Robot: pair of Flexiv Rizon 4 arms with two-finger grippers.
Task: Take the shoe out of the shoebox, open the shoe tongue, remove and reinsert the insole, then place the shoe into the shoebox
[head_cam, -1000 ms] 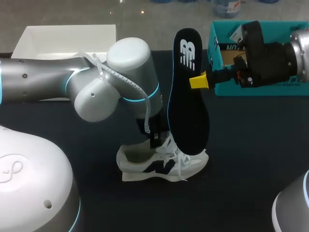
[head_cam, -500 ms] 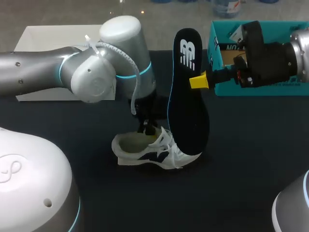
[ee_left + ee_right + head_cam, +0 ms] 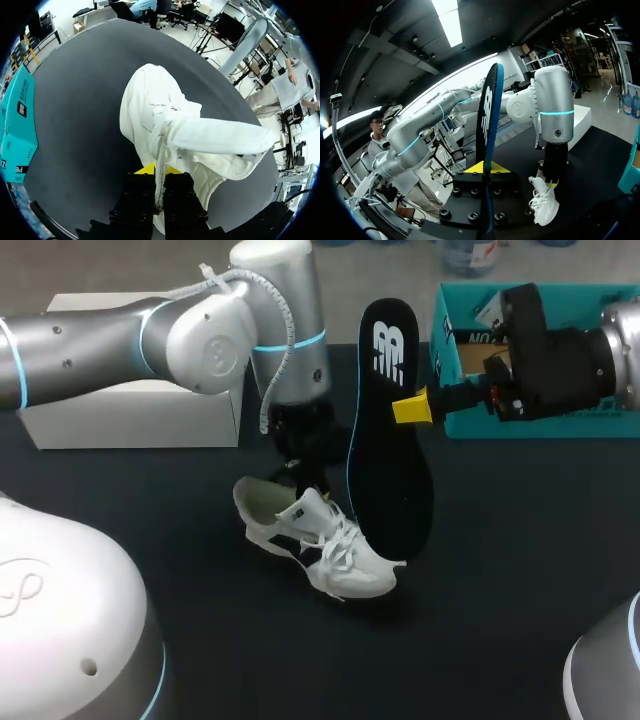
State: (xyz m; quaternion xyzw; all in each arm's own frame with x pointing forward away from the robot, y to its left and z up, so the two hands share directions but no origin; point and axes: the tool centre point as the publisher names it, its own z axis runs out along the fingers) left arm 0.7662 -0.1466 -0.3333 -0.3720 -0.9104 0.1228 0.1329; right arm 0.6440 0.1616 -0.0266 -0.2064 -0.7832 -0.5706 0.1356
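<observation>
A white shoe [image 3: 318,542] with navy side marks hangs tilted just over the dark table, heel to the left and toe to the front right. My left gripper [image 3: 300,472] is above it, shut on the shoe's side edge. In the left wrist view the shoe's side edge runs up between the fingers of the left gripper [image 3: 158,172]. The black insole [image 3: 388,440] stands upright beside the shoe, with my right gripper [image 3: 412,407] shut on its edge. In the right wrist view the insole [image 3: 487,115] shows edge-on in the right gripper [image 3: 485,169], with the shoe [image 3: 544,200] beyond it.
The teal shoebox [image 3: 462,310] stands at the back right, mostly behind my right arm [image 3: 560,355]. A white box [image 3: 130,420] sits at the back left behind my left arm [image 3: 200,335]. Bare dark table lies in front of the shoe.
My left arm has drawn back and up, and the shoe has swung with it: heel up and to the left, toe toward the front right. The right arm and insole stayed still.
</observation>
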